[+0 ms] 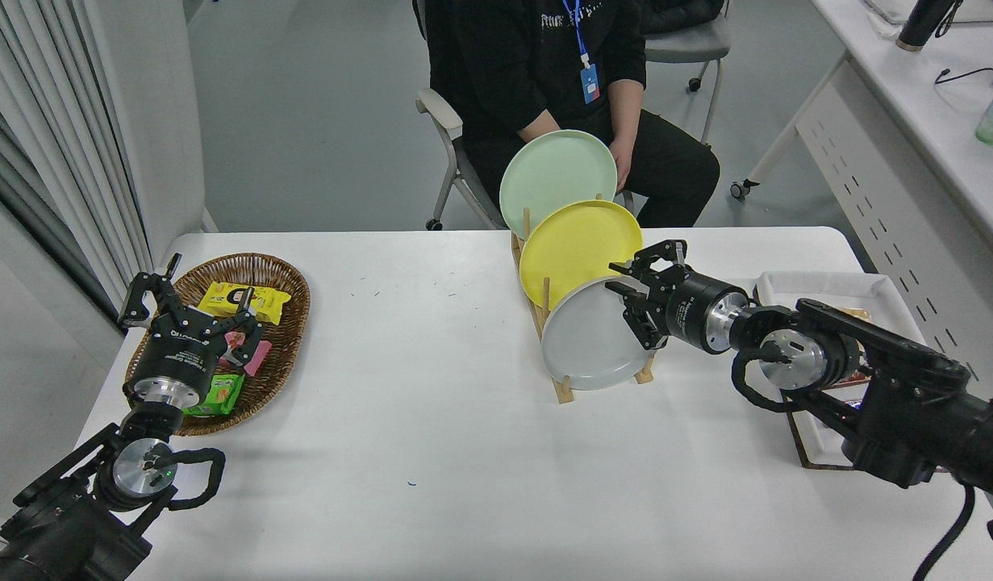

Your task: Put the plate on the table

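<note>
At the left, our left gripper (191, 311) is parked with fingers apart over the basket (290, 278). Our right gripper (637, 294), fingers nearly closed, straddles the grey plate's (585, 339) rim in the rack (562, 393).

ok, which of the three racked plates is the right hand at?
The light-grey plate, frontmost in the wooden rack. The right hand is nearly closed at its right rim; the yellow plate and mint-green plate stand behind.

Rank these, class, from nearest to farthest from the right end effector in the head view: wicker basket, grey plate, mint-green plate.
Measured from the right end effector:
1. Grey plate, front slot of the rack, right at the fingers.
2. Mint-green plate, rearmost slot, toward the far edge.
3. Wicker basket, far across at the left.
</note>
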`<state>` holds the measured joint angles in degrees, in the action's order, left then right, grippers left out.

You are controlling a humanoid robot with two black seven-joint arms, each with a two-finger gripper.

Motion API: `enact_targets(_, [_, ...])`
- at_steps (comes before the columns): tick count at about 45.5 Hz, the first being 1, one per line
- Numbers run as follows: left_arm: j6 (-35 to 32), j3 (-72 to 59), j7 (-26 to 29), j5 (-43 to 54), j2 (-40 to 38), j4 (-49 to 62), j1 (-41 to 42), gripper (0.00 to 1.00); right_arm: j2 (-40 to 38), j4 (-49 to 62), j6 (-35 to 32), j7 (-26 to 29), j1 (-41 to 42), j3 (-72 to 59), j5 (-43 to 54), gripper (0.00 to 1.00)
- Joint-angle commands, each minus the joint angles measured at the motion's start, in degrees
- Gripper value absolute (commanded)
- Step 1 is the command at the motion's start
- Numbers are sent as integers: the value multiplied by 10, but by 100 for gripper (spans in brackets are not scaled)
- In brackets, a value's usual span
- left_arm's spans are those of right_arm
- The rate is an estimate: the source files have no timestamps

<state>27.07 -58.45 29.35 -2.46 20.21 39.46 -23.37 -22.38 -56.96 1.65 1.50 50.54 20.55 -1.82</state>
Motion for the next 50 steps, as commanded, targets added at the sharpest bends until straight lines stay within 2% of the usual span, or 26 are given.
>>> enact_targets(1, [0, 0, 0, 0, 0, 0, 1, 98, 0, 0, 1, 0, 0, 1, -1, 20])
enact_targets(50, [0, 0, 0, 0, 0, 0, 0, 98, -26, -7, -5, 0, -1, 4, -1, 6])
